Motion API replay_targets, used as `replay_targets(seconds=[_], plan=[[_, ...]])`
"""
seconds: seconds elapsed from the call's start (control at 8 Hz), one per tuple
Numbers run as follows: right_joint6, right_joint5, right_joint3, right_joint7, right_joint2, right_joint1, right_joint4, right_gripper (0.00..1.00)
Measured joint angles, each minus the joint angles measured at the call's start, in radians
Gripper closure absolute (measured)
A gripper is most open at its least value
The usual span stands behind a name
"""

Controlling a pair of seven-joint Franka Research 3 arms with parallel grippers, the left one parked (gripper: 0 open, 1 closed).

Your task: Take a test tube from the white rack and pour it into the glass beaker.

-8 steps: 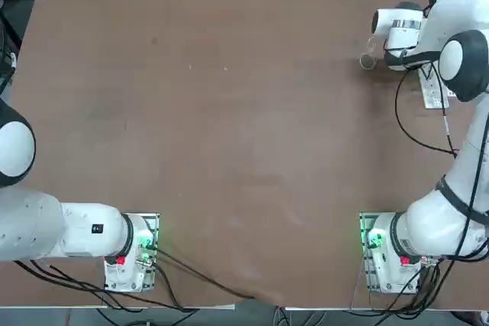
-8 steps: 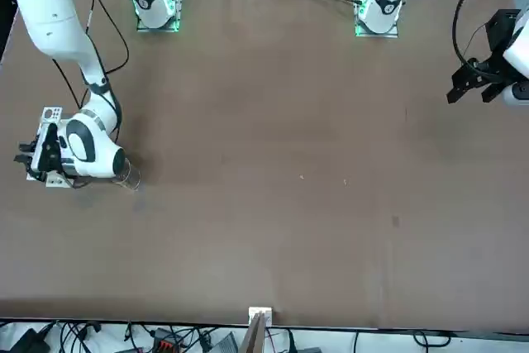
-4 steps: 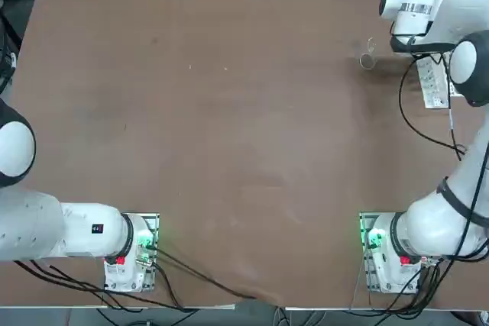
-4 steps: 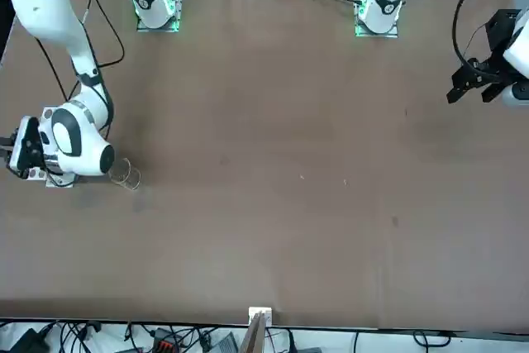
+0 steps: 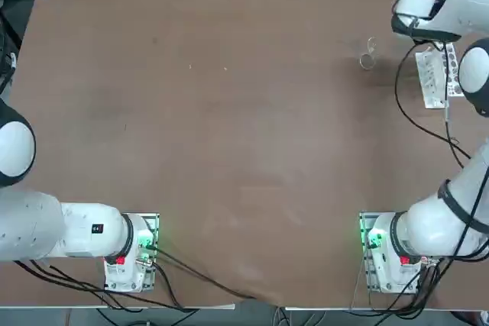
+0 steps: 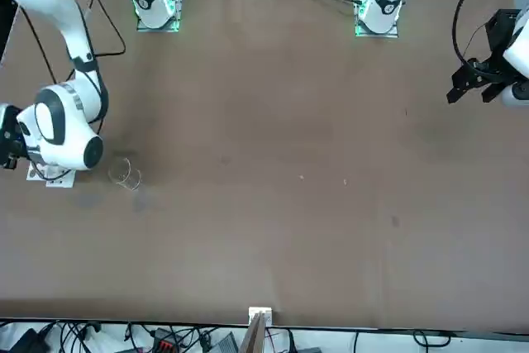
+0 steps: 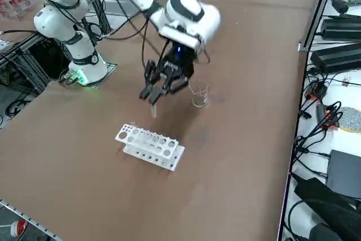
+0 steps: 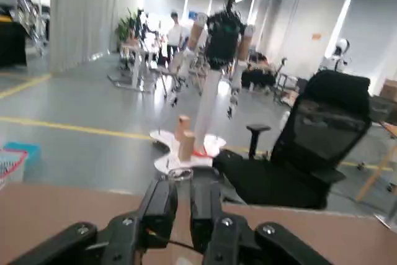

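Right side view, starting at the right gripper [image 7: 153, 95]: hangs in the air over the table [image 7: 237, 156], touching nothing below, with the fingers closed tight on a test tube [image 7: 152, 109] whose pale end sticks out beneath them. Confirmed from the wrist view, where the same gripper [image 8: 183, 200] pinches the tube [image 8: 180, 174] between both pads, clear round rim showing just above the fingertips. Cannot tell whether anything is inside the tube, nor exactly how far it leans. Moving outward: sits over on the rack's side, away from the beaker, with the rack [image 7: 149, 146] lying flat on the table and the beaker [image 7: 198, 94] standing upright, near each other but apart. Seen from the top view, puts the rack [image 5: 434, 75] at the far right of the table and the beaker [image 5: 369, 59] a little to its left, both clear of the arm. Looks empty, that beaker, also from the front view [image 6: 126, 174], though clear glass hides a little liquid easily. Judged progress: picking step done, tube out of the rack and firmly in hand. Left to do, as far as can be read: carry the tube over the beaker's rim and tip it in; no sign either way that a pour has happened.
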Motion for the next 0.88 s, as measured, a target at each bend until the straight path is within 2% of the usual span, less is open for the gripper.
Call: replay_targets(seconds=[0.38,0.62,0.88], plan=[[-0.113,0.246,0.006,-0.071,-0.039,0.135,0.074,0.81],[-0.120,0.361,0.007,-0.093,-0.032,0.201,0.102,0.81],[-0.104,0.462,0.008,-0.155,0.008,0.233,0.169,0.81]])
